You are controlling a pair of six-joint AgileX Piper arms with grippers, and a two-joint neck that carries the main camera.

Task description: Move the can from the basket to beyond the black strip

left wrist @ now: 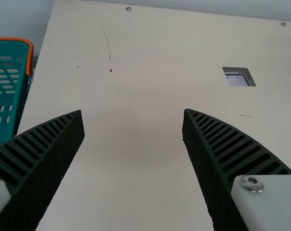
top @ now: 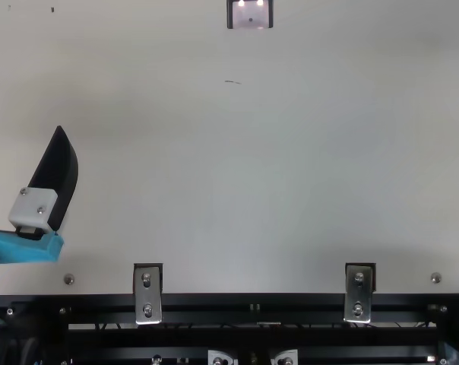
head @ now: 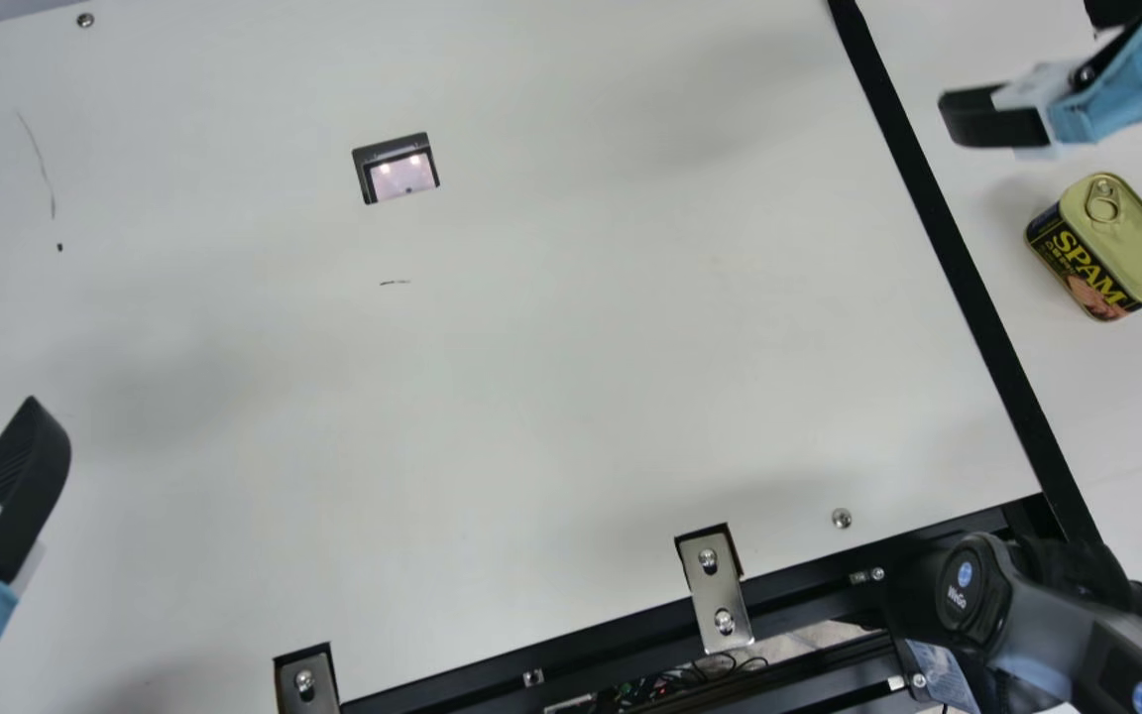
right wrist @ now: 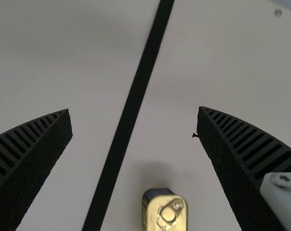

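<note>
One can [right wrist: 165, 214] stands upright, pull ring up, on the far side of the black strip [right wrist: 131, 108] in your right wrist view, with bare surface between it and the strip. Your right gripper [right wrist: 134, 108] has its jaws wide, holding nothing, which suits a can standing on its own; I judge the placing done. In your main view, the can sits just beside that gripper and well apart from the rail [head: 621, 610] along the near edge, so it looks in little danger of tipping off there. Lift the right fingers straight up first, as a sideways sweep could clip the lid. You also have the right arm's link [head: 1057, 615] at the near corner, so mind that when folding back. In your top view, the left gripper [left wrist: 132, 110] is over the table [top: 237, 182] at the side, near the near edge, with broad room towards the middle and two metal brackets [top: 147, 293] [top: 359, 293] along that edge to avoid. In your left wrist view, its jaws are wide too, gripping nothing, and the basket [left wrist: 13, 39] is by the table's side edge; keep any withdrawal clear of its orange rim.
</note>
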